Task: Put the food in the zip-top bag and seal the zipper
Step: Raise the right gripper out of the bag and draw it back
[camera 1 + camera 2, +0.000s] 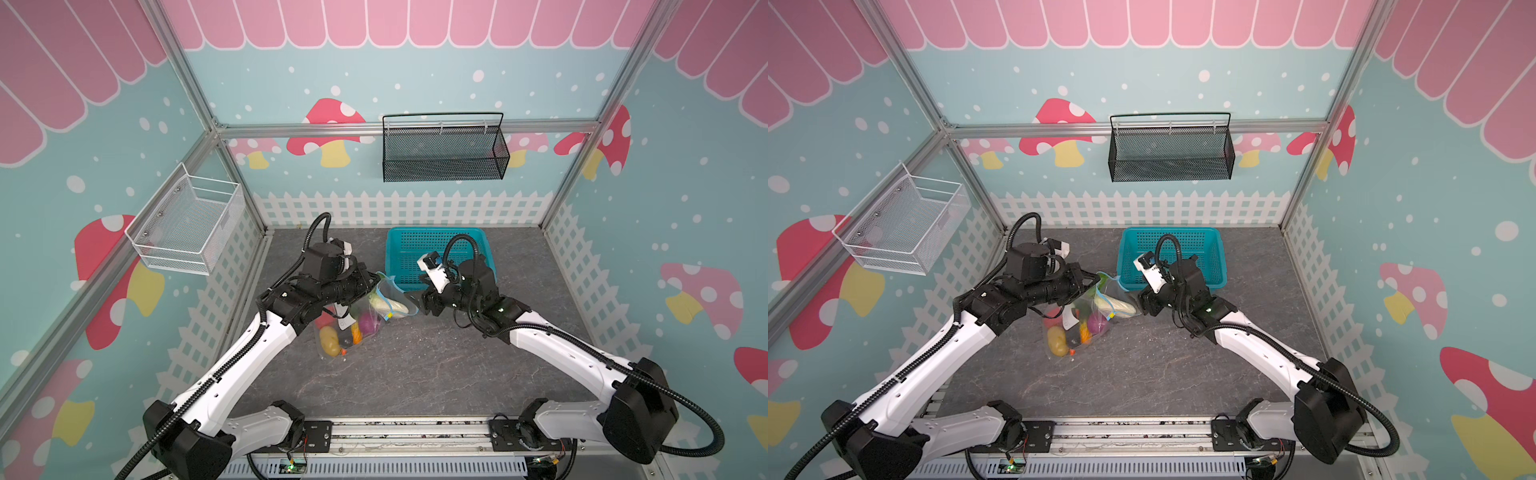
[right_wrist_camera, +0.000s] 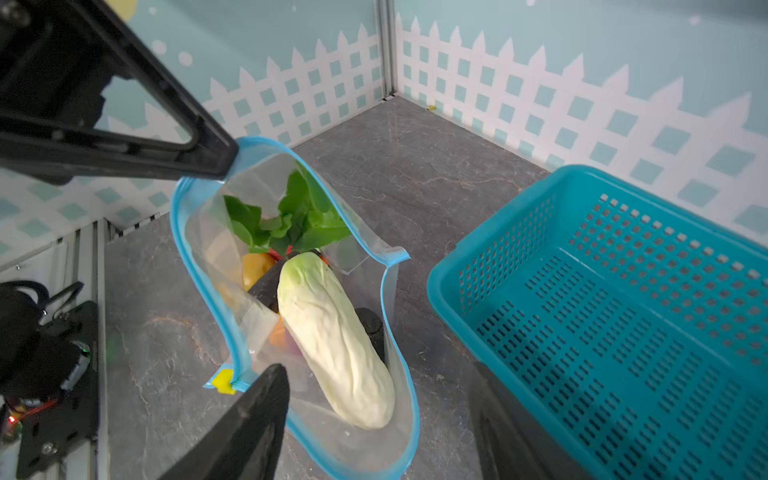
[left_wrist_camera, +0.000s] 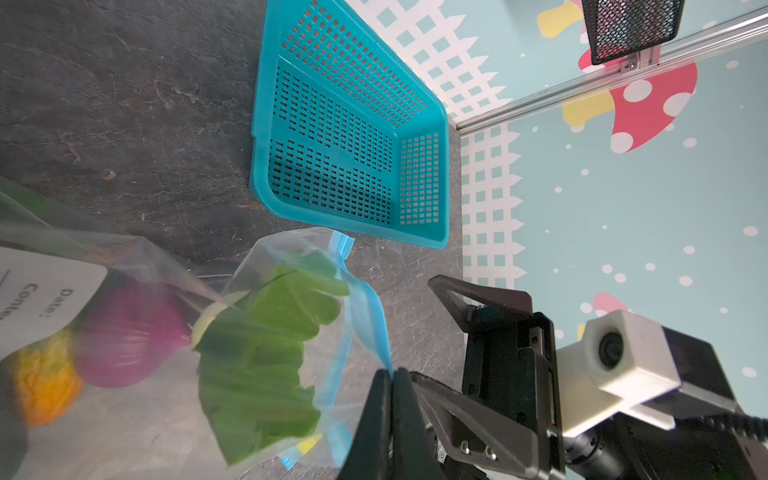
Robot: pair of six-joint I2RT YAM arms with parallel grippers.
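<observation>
Food of toy plastic sits in the large clear crinkly zip-top bag (image 1: 361, 309), which lies on the grey stone-patterned bench (image 1: 415, 374) between the 2 arms, closed bottom toward the near left, mouth toward the far right. Deep inside lie a yellow potato (image 1: 330, 338), a red piece (image 1: 323, 321), an orange carrot (image 1: 356, 332) and a purple onion (image 1: 368, 322), beside the bag's white rectangular label (image 1: 343, 322). A long white radish (image 2: 332, 336) lies just inside the mouth, its green leaves (image 2: 291, 220) pointing deeper in and its blunt end toward the opening. The thin light-blue zipper strip (image 2: 178, 224) stands parted round the mouth, and the small yellow slider tab (image 2: 222, 380) sits at its near end. The left end effector (image 3: 392, 374) is pinched tight on the strip at the far side of the mouth and holds that edge up off the bench. The right end effector (image 2: 375, 365) is held well above the bench at the right of the mouth, jaws wide apart and gripping nothing, with the bag's open end between them; both fingers are still short of the slider tab, to its right. A teal plastic lattice basket (image 1: 436, 231) stands on the bench just beyond the bag, far and to the right.
</observation>
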